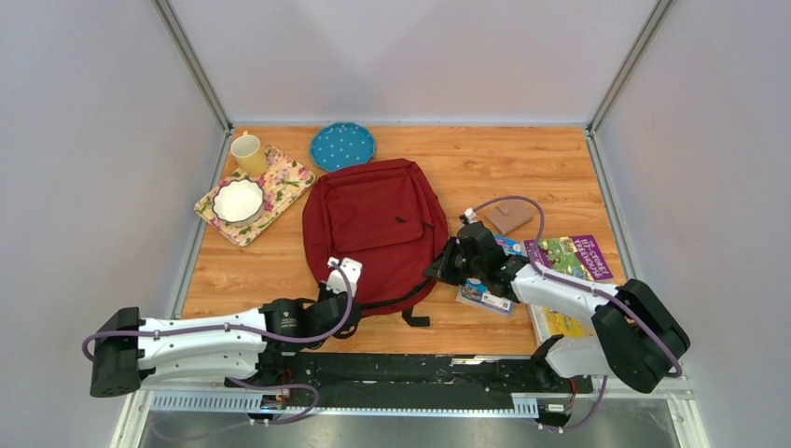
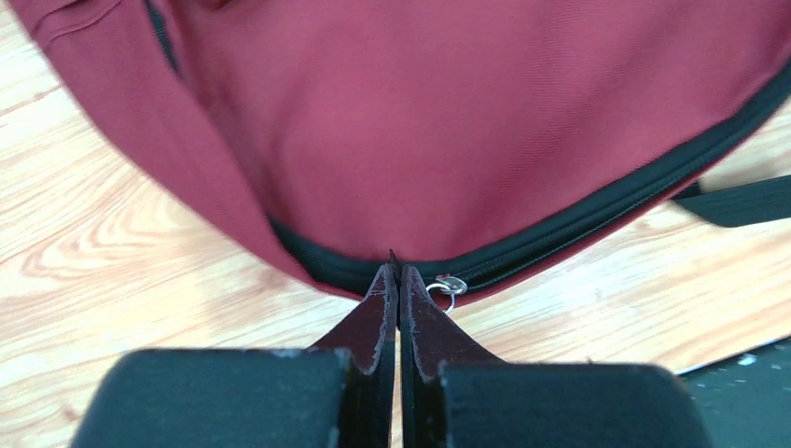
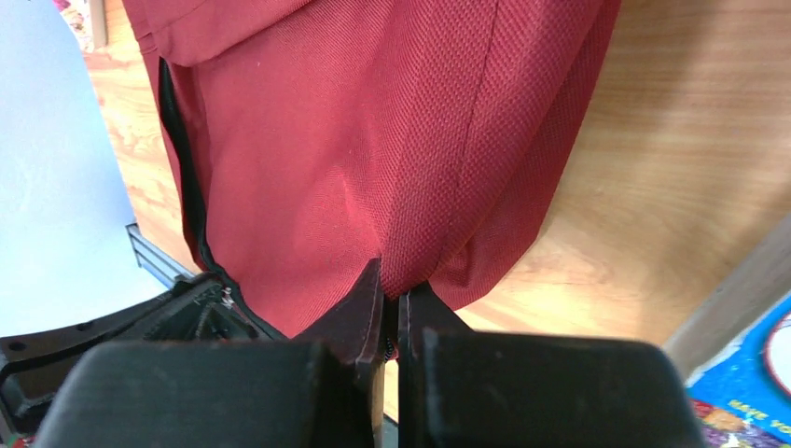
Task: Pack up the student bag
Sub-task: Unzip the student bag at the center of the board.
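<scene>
Student bag (image 1: 373, 224), dark red and by far the largest item, is laid flat at the middle of the wooden table (image 1: 522, 159), closer to the near edge than the far one. Two black-and-white robot arms are stretched towards it from the near edge.

The right gripper (image 3: 392, 291) is clenched on the bag's right side, with a fold of red fabric pinched between its two fingers. The left gripper (image 2: 399, 273) is squeezed fully together at the bag's near end, with its tips set against the black zipper (image 2: 578, 219). Whether anything is caught between those tips cannot be told.

A floral tray (image 1: 300, 174) is placed near the far left corner. Colourful books (image 1: 571, 257) are stacked at the right edge, partly under the right arm. A blue dotted plate (image 1: 342, 147) is set at the far edge, just beside the bag's far end. A white bowl (image 1: 238, 201) is seated in the tray, and a yellow mug (image 1: 249, 154) is stood at the tray's far end. A brown wallet (image 1: 509, 217) is laid between bag and books. A small metal ring (image 2: 451, 287) is seen just beside the left gripper's tips.
</scene>
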`<state>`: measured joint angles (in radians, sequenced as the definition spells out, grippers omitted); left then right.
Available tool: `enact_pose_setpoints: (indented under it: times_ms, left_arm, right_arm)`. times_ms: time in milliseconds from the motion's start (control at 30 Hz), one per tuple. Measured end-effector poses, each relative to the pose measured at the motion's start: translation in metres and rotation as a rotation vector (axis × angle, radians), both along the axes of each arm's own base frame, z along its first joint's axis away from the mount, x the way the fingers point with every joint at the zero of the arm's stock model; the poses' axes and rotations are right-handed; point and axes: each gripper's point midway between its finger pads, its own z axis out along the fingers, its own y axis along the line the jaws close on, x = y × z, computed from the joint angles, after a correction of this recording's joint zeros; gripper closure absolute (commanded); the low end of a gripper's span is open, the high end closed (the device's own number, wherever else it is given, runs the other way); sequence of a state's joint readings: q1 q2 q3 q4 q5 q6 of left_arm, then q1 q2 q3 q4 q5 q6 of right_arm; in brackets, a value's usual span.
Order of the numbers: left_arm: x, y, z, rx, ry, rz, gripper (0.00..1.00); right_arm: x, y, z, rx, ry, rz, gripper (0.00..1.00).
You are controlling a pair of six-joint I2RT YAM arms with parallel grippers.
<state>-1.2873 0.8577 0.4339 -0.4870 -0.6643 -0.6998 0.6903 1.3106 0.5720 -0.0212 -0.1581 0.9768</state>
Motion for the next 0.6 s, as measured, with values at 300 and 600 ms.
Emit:
enact_pose_setpoints:
  times_ms: [300,600]
  left_arm:
    - [0.002,-0.002,0.009,-0.038,-0.022,-0.002,1.00]
    - [0.002,-0.028,0.019,-0.124,-0.033,-0.065,1.00]
  right_arm:
    - [0.001,-0.004,0.014,0.010,-0.014,0.064,0.12]
    - [-0.045,-0.032,0.050,0.147,-0.066,0.012,0.11]
